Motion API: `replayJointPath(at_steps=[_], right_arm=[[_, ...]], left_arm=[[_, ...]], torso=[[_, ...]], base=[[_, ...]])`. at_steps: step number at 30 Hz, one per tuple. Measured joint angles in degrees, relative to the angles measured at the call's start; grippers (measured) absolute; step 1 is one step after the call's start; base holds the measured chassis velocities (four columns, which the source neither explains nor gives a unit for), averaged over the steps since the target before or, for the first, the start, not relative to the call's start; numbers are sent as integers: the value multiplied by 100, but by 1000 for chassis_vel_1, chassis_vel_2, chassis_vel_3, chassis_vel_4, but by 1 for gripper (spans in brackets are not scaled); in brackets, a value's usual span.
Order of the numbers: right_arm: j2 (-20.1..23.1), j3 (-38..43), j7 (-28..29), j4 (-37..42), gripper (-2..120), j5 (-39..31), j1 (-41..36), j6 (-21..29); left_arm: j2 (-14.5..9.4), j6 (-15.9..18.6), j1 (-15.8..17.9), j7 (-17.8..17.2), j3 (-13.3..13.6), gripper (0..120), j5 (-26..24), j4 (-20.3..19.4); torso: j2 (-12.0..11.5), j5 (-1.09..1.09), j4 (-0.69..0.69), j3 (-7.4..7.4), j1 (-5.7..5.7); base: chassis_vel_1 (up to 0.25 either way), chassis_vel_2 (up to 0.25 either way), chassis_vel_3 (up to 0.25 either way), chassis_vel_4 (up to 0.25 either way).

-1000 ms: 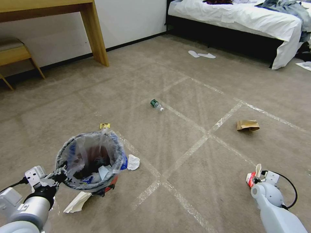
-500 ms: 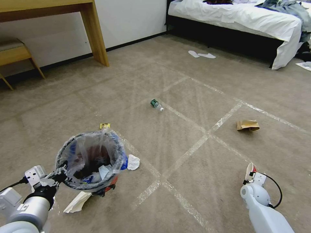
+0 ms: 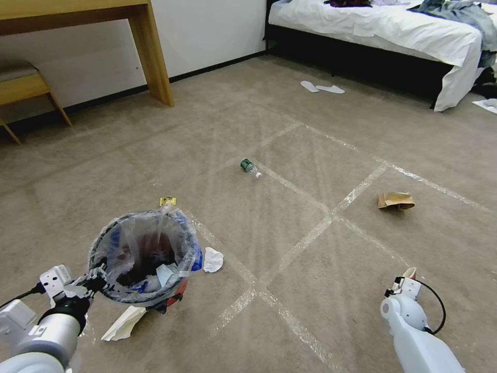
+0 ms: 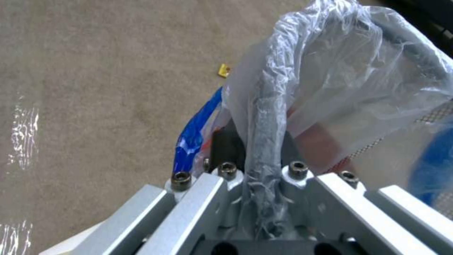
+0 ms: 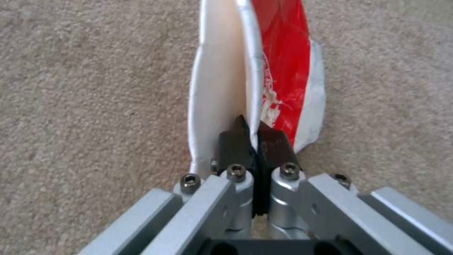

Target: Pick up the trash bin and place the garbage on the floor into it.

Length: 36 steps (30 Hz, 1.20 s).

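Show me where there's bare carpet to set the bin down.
Bare carpet lies between the trash bin and the tape cross, and between the bottle and paper bag. It is crowded right around the bin: white tissue, folded paper, yellow scrap.

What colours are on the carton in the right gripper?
Red and white; the carton, pinched by the right gripper, shows best in the right wrist view.

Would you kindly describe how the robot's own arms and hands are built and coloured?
Both arms are smooth, rounded pale grey-white shells, each with a black cable looping at the wrist. The left hand and the right hand share one build: angular silver metal links joined by dark hex-socket bolts, ending in short black fingertips. A white boxy module sits beside the left wrist.
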<state>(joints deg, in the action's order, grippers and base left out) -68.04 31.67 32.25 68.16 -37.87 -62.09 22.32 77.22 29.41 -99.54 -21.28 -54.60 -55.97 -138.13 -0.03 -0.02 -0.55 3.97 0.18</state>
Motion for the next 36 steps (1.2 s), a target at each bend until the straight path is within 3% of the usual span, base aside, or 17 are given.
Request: replayJointPath(at_steps=[6, 22, 28, 36], right_arm=[[-47, -11, -40, 72, 0, 16, -41, -30], [261, 328, -200, 2160, 0, -545, -843, -60], [784, 266, -1346, 3894, 0, -999, -1249, -1131], [1631, -541, -2141, 5419, 0, -1453, -790, -1733]], left_arm=[[-1, -11, -2, 0, -3, 2, 1, 0], [-14, 25, 83, -23, 24, 2, 0, 4], [-32, 56, 65, -39, 29, 2, -43, -73], [-80, 161, 136, -97, 72, 2, -154, -123]], torso=[[0, 2, 0, 0, 0], [0, 4, -1, 1, 0], [0, 1, -1, 1, 0], [0, 2, 1, 1, 0]], base=[[0, 0, 0, 0], [0, 0, 0, 0], [0, 0, 0, 0], [0, 0, 0, 0]])
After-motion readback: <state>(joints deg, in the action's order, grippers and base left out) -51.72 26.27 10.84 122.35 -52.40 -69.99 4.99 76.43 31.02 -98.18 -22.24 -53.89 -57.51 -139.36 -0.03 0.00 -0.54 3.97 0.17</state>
